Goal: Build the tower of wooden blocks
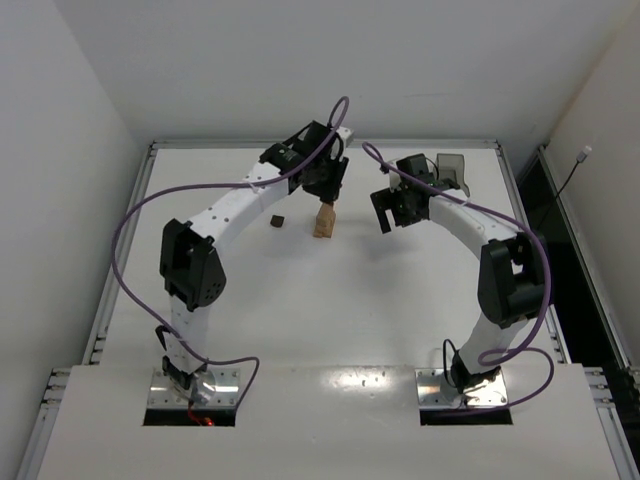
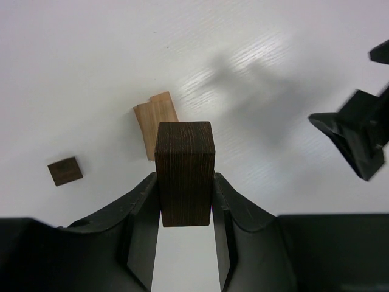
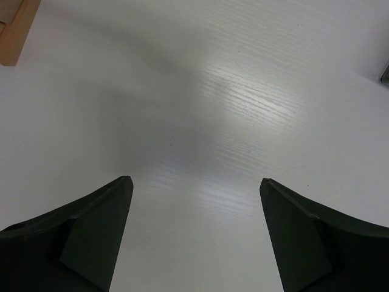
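Observation:
My left gripper (image 1: 326,193) is shut on a dark brown wood block (image 2: 184,173) and holds it upright just above the tower (image 1: 324,222), a short stack of light tan pieces. In the left wrist view the tan stack (image 2: 157,121) shows just behind and left of the held block. A small dark brown cube (image 1: 277,221) lies on the table left of the stack; it also shows in the left wrist view (image 2: 65,171). My right gripper (image 1: 388,212) is open and empty, to the right of the stack. Its wrist view shows the tan stack's edge (image 3: 15,30) at top left.
A translucent grey tray (image 1: 452,170) stands at the back right, behind my right arm. The right gripper's black fingers (image 2: 358,137) show at the right edge of the left wrist view. The white table (image 1: 330,310) has a raised metal rim.

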Robot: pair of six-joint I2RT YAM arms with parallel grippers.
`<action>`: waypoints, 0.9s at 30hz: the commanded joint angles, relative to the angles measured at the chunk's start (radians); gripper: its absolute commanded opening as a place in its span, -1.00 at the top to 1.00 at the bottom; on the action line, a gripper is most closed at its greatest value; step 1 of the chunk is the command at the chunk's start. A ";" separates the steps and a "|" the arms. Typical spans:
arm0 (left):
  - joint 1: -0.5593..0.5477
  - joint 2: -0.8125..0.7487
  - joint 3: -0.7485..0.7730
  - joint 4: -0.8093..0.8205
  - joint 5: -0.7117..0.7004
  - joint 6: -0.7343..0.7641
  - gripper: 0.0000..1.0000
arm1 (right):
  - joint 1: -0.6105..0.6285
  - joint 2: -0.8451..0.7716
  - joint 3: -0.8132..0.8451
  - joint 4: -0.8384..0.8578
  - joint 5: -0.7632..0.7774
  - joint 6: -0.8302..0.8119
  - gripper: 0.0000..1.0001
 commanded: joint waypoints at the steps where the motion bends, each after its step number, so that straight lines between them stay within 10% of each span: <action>1: 0.037 0.078 0.058 -0.060 0.022 0.030 1.00 | 0.006 -0.032 0.009 0.021 -0.001 -0.007 -0.66; 27: 0.253 0.043 -0.285 -0.021 0.080 0.032 1.00 | 0.006 -0.005 0.026 0.012 -0.019 -0.007 -0.66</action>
